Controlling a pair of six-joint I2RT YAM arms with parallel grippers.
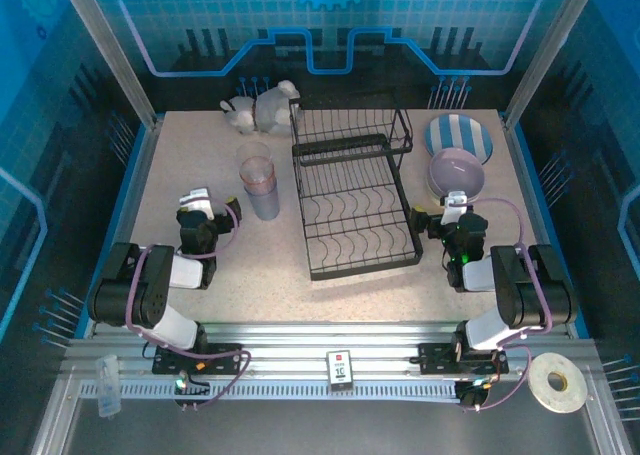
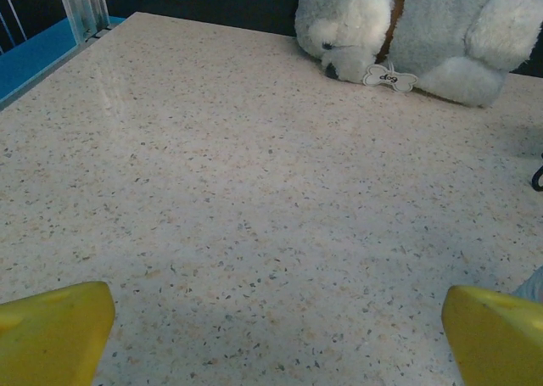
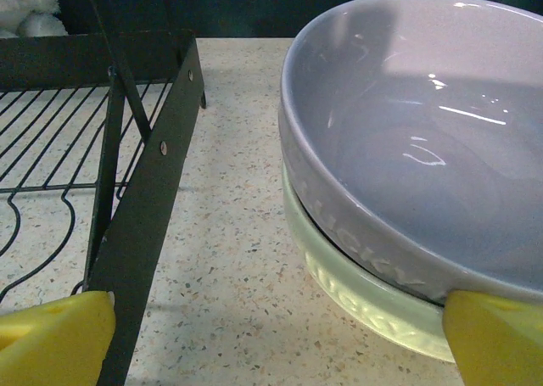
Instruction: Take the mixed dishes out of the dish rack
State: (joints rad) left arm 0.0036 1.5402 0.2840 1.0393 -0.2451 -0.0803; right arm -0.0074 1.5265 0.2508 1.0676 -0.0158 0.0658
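The black wire dish rack point(image 1: 350, 197) stands mid-table with nothing in its slots; its side frame point(image 3: 144, 199) is at the left of the right wrist view. A lavender bowl point(image 1: 456, 173) point(image 3: 416, 140) sits nested in a pale green bowl point(image 3: 373, 305) right of the rack. Behind them lies a blue-and-white striped plate point(image 1: 456, 138). Left of the rack a pink tumbler is stacked in a blue-grey tumbler point(image 1: 261, 182). My right gripper point(image 1: 455, 208) point(image 3: 276, 344) is open just in front of the bowls. My left gripper point(image 1: 197, 205) point(image 2: 276, 335) is open over bare table.
A white plush dog point(image 1: 262, 107) point(image 2: 424, 30) lies at the back left of the speckled table point(image 1: 180, 165). A tape roll point(image 1: 557, 382) and a small card point(image 1: 340, 368) sit on the front rail. Blue walls bound the table on both sides.
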